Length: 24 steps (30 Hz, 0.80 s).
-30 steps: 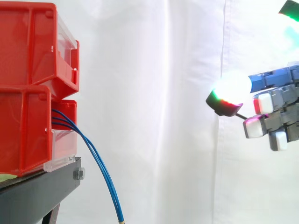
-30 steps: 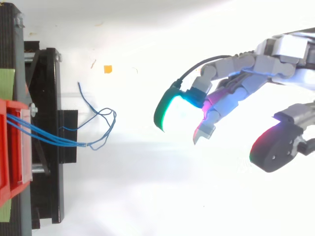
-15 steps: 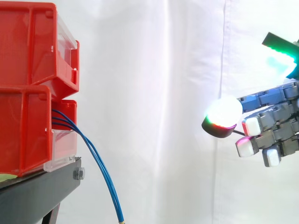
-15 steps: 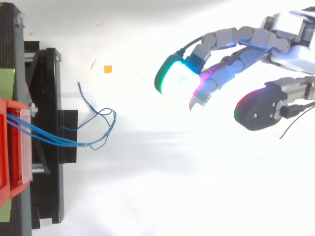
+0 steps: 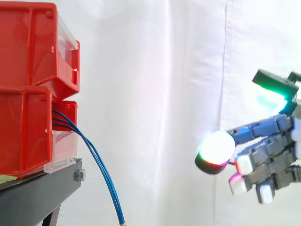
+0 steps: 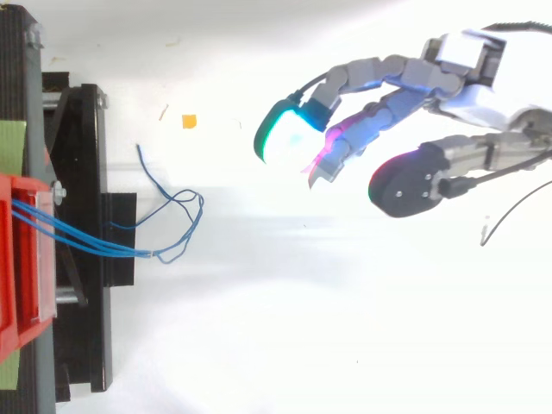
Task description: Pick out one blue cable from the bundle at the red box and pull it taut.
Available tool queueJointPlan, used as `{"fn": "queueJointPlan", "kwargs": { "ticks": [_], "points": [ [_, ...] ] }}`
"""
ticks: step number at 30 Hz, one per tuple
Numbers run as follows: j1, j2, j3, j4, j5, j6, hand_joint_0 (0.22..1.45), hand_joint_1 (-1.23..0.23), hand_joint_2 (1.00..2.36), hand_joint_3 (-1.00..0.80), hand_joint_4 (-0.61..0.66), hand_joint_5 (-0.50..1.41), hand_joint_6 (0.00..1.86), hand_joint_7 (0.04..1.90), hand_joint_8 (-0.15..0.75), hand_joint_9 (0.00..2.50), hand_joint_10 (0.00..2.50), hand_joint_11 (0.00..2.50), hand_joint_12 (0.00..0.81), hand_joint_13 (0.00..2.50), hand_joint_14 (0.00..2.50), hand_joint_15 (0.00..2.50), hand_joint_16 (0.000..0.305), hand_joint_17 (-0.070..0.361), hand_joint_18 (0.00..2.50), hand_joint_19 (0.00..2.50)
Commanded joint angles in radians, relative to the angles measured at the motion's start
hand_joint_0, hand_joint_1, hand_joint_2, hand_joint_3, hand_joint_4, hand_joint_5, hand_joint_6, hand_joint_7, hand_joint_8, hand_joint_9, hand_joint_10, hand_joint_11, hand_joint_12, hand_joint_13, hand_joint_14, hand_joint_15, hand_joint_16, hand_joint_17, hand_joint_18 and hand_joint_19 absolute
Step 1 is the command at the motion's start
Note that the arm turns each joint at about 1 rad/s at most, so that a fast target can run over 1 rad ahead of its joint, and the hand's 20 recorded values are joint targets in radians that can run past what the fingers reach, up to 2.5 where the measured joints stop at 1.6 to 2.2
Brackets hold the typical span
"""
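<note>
Side view, hand (image 5: 268,155): low at the right edge, fingers loosely stretched, holding nothing.
Side view, blue cables (image 5: 104,174): come out of the lower red bin (image 5: 23,132) and hang down past the black stand (image 5: 42,193).
Top view, hand (image 6: 470,86): open and empty, well apart from the cables.
Top view, blue cables (image 6: 95,241): end in loose loops over the white surface (image 6: 302,328).

I can read no text, number, brand or sign in either of my views. The pale green patch (image 6: 10,147) on the black metal stand (image 6: 86,345) carries no writing that I can make out.
</note>
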Motion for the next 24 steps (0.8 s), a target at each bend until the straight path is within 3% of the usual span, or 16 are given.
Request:
{"fn": "queueJointPlan", "kwargs": {
  "ticks": [1,5,13,17,18,20,21,24],
  "points": [
    [-0.002,-0.034,0.021,0.023,-0.002,0.009,0.61,-0.49,1.00,-0.47,0.28,-0.15,0.50,0.80,0.264,0.87,0.02,0.40,0.377,0.73,0.01,0.34,0.059,0.133,0.67,0.71],
    [0.000,-0.058,0.050,0.028,-0.005,-0.006,0.60,-0.50,1.00,-0.48,0.28,-0.16,0.50,0.80,0.262,0.86,0.02,0.39,0.377,0.72,0.01,0.34,0.059,0.133,0.67,0.72],
    [0.012,-0.062,0.060,0.034,-0.001,-0.038,0.59,-0.52,1.00,-0.49,0.27,-0.16,0.50,0.80,0.258,0.82,0.02,0.38,0.376,0.68,0.01,0.33,0.059,0.133,0.65,0.70],
    [0.015,-0.106,0.075,0.039,-0.004,-0.032,0.59,-0.52,1.00,-0.49,0.27,-0.16,0.50,0.80,0.262,0.82,0.02,0.39,0.376,0.67,0.01,0.33,0.059,0.133,0.65,0.70],
    [0.014,-0.154,0.120,0.042,-0.013,-0.011,0.59,-0.52,1.00,-0.49,0.27,-0.16,0.50,0.80,0.262,0.82,0.02,0.38,0.378,0.67,0.02,0.32,0.059,0.133,0.65,0.71],
    [0.014,-0.181,0.147,0.034,-0.028,0.002,0.59,-0.52,1.00,-0.49,0.27,-0.16,0.50,0.80,0.263,0.82,0.02,0.38,0.377,0.67,0.01,0.33,0.059,0.133,0.65,0.71],
    [0.014,-0.209,0.181,0.022,-0.051,0.011,0.59,-0.52,1.00,-0.49,0.27,-0.16,0.50,0.80,0.261,0.82,0.02,0.39,0.377,0.67,0.01,0.33,0.059,0.133,0.64,0.71],
    [0.014,-0.255,0.228,0.014,-0.063,0.017,0.59,-0.52,1.00,-0.49,0.27,-0.16,0.50,0.80,0.261,0.82,0.02,0.39,0.378,0.67,0.01,0.33,0.059,0.133,0.64,0.71]
  ]
}}
